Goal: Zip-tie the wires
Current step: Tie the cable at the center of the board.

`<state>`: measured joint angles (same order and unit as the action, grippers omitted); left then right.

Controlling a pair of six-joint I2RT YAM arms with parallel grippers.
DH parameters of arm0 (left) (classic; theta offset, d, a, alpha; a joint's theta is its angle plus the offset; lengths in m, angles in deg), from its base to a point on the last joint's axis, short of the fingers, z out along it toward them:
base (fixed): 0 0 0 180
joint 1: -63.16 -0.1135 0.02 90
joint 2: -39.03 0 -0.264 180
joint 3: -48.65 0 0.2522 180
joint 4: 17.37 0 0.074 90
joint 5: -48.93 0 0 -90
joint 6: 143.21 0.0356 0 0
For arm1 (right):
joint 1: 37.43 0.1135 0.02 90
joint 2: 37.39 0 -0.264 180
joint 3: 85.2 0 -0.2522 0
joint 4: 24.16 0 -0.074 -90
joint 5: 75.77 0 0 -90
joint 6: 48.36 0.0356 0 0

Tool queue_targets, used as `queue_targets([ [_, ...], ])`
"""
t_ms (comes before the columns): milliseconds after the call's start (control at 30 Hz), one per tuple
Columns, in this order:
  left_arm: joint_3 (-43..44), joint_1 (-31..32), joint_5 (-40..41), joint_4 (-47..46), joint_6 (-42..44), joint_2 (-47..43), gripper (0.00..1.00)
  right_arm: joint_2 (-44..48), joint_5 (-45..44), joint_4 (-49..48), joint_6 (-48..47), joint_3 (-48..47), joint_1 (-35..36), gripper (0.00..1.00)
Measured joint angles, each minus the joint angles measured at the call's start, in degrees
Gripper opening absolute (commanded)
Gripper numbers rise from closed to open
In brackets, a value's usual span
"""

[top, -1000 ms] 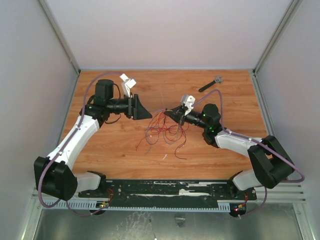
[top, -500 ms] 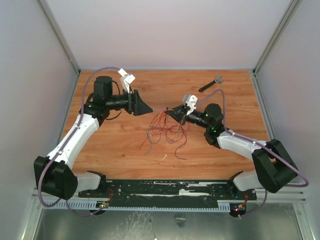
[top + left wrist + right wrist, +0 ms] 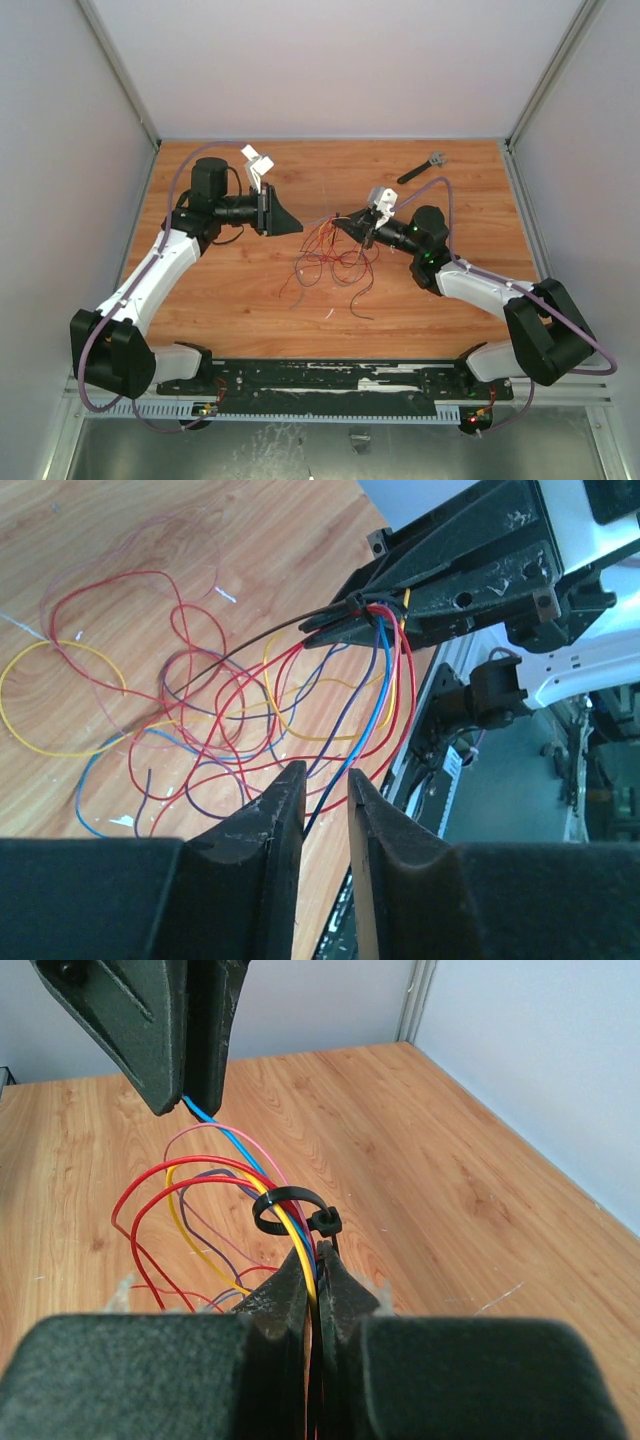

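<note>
From above, we are seeing the wires (image 3: 330, 262) hanging from the right gripper (image 3: 340, 220) onto the table (image 3: 250, 310), with the left gripper (image 3: 298, 228) just beside it. From the left wrist, the left gripper's fingers (image 3: 285, 805) are standing a little apart. From the right wrist, the right gripper's fingers (image 3: 285, 1295) are pinching the wires, and the zip tie (image 3: 285, 1205) is looping round them just above the right gripper.

A wood-grain tabletop (image 3: 230, 290) is spreading beneath and around the right gripper (image 3: 345, 222), taking soft, even light. Ahead of that gripper, past the left gripper (image 3: 298, 230), a plain pale left wall (image 3: 60, 200) is rising. Behind it the right wall (image 3: 590, 150) is closing the booth, and the back wall (image 3: 330, 70) is standing to its right. Aluminium corner posts (image 3: 118, 72) are edging the back wall, and a metal rail (image 3: 330, 410) is running along the table's near edge.
</note>
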<state>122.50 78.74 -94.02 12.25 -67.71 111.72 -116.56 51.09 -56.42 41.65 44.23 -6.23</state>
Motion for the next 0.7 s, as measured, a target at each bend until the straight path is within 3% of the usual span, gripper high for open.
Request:
queue_targets([
  [233,-0.72,0.0,-1.33,-0.83,-0.26,-0.33,0.15,-0.02,0.04,0.02,0.07,-0.02,-0.07,0.0],
  [433,-2.03,0.0,-2.29,-2.12,-1.44,-0.66,0.0,-0.37,0.24,0.94,0.33,-0.74,-0.07,0.0],
  [700,-2.05,0.02,-2.49,-5.73,-4.31,-2.49,0.0,-1.2,0.48,1.68,1.38,-2.21,-0.09,0.0],
])
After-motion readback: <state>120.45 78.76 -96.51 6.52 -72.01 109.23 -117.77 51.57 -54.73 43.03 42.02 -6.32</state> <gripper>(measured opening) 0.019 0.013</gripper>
